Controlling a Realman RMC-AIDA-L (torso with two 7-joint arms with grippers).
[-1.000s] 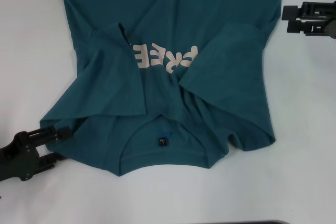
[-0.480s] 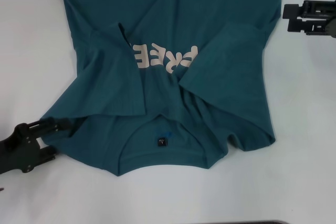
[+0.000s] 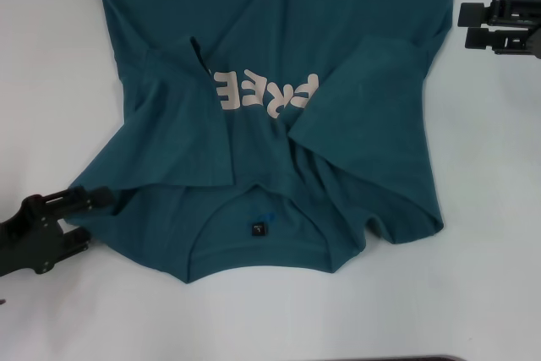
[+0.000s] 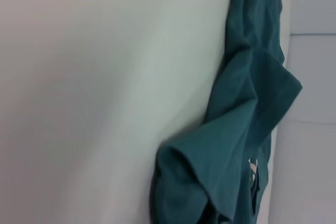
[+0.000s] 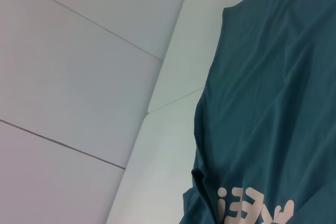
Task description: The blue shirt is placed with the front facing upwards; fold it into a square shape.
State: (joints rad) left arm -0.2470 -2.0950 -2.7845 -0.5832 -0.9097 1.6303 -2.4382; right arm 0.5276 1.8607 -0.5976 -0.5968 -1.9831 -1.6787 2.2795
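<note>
The blue shirt (image 3: 279, 65) lies front up on the white table (image 3: 490, 209), collar edge nearest the robot and hem running out of the far side of the head view. Both sleeves are folded inward over the chest: the left sleeve (image 3: 177, 116) covers the end of the pale lettering (image 3: 266, 95), and the right sleeve (image 3: 363, 99) covers its start. The small dark neck tag (image 3: 259, 228) shows inside the collar.

The left gripper (image 3: 80, 217) sits at the shirt's left shoulder corner, fingers apart, the upper finger touching the fabric edge; whether any cloth lies between them cannot be told. The right gripper (image 3: 465, 27) hangs just beside the shirt's right edge, level with the lower body, fingers apart and clear of the fabric.
</note>
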